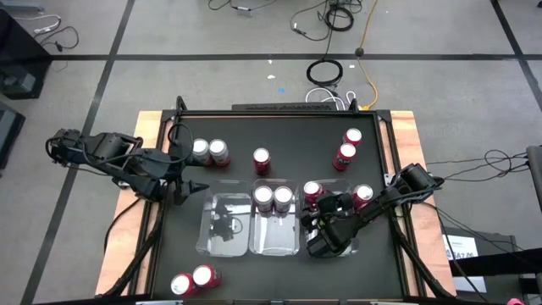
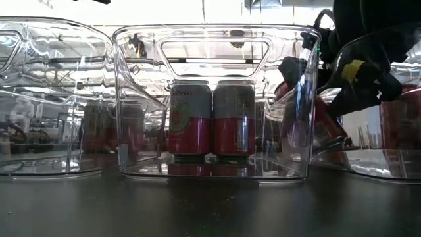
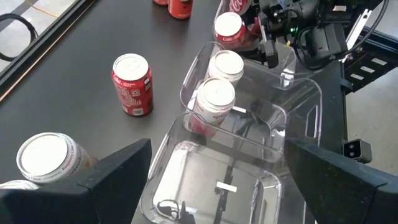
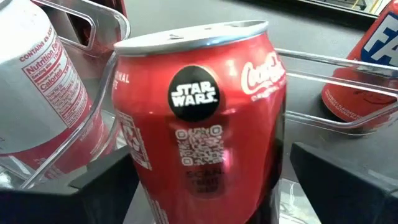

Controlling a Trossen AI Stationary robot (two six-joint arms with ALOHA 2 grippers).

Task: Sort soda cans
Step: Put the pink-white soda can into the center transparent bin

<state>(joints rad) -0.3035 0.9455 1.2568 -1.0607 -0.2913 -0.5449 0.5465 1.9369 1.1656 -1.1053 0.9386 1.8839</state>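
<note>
Clear plastic middle tray (image 1: 276,237) as landmark: two soda cans (image 1: 273,199) side by side at its far end, near half bare. Left of it, an empty tray (image 1: 224,227). Right of it, a third tray with one red can (image 4: 205,118) between the spread, released fingers of the right gripper (image 1: 320,222). Eleven cans counted overhead, eight loose around the trays. Left gripper (image 1: 196,185) open, beyond the empty tray's far-left corner.

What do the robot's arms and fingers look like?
Both arms are dark, chunky and jointed, with black cables trailing off them. The left arm ends in pointed black fingers. The right arm has a yellow mark near its wrist and blocky black fingers.
</note>
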